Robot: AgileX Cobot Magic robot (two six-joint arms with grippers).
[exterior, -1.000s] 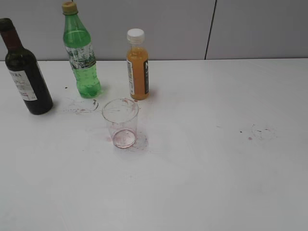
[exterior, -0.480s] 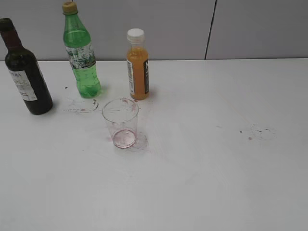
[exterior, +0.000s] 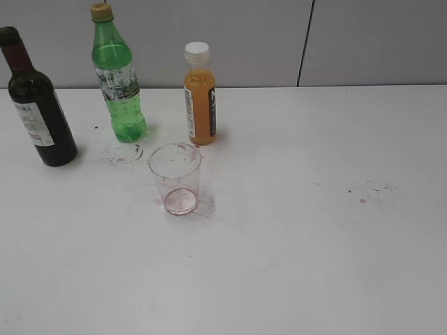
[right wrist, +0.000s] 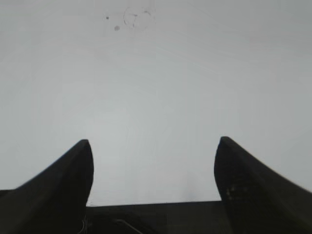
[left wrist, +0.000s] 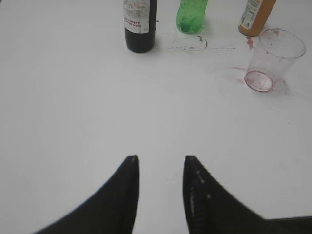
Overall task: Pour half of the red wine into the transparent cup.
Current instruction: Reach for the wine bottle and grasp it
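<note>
The dark red wine bottle (exterior: 38,115) with a white label stands upright at the far left of the white table; its lower part also shows in the left wrist view (left wrist: 140,29). The transparent cup (exterior: 175,177) stands upright and empty, with reddish stains at its bottom, in front of the other bottles; it also shows in the left wrist view (left wrist: 272,59). My left gripper (left wrist: 161,160) is open and empty over bare table, well short of the bottle. My right gripper (right wrist: 153,142) is open wide and empty over bare table. Neither gripper shows in the exterior view.
A light green plastic bottle (exterior: 117,80) and a small orange juice bottle (exterior: 200,98) with a white cap stand behind the cup. Reddish and dark stains mark the table near the cup and at the right (exterior: 377,190). A grey wall runs behind the table.
The bottles and the cup have not moved. The ring-shaped mark at the right of the table looks fainter now.
</note>
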